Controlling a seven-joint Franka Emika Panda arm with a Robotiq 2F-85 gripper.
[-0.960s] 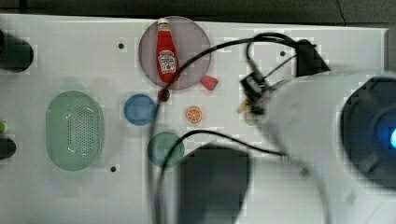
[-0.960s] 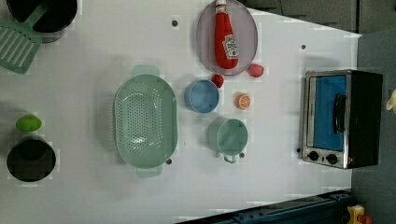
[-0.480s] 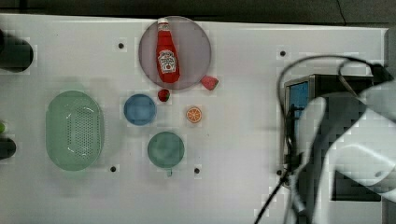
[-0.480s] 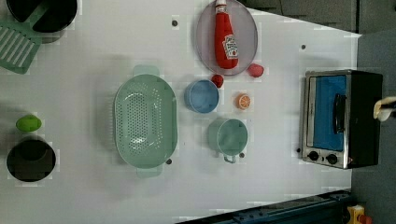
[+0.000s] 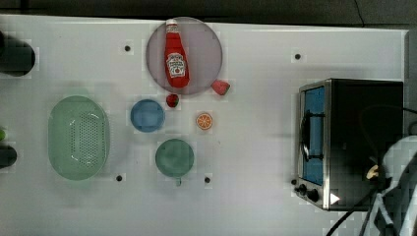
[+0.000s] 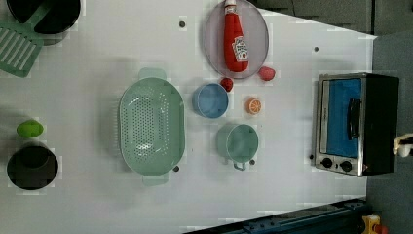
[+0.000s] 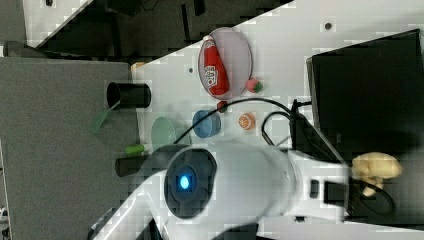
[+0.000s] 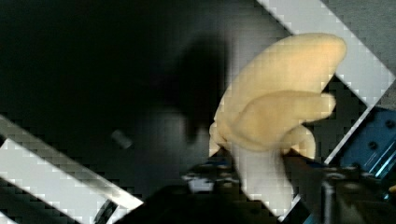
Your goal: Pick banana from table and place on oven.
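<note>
The pale-yellow banana (image 8: 275,116) hangs over the oven's black top (image 5: 369,123), near the knob end. My gripper (image 8: 259,179) is shut on its stem end, with the dark jaws on either side of it. A shadow on the oven top lies apart from the fruit, so the banana is above the surface. The right view has the banana (image 7: 375,167) at the tip of my white arm, over the oven (image 7: 360,90). The banana (image 5: 372,172) also peeks out beside the arm in the top view, and the banana (image 6: 403,145) sits just past the oven (image 6: 377,122) in the left view. The white table (image 5: 255,147) carries the oven.
A ketchup bottle (image 5: 176,56) lies on a grey plate (image 5: 206,44). Two strawberries (image 5: 221,87), an orange slice (image 5: 204,121), a blue bowl (image 5: 147,115), a green cup (image 5: 174,157) and a green colander (image 5: 78,137) stand mid-table. Black cables (image 5: 369,216) trail from my arm.
My arm swung from the middle of the table to the top view's right, carrying the banana over the oven's black top. Nothing on the table moved.
</note>
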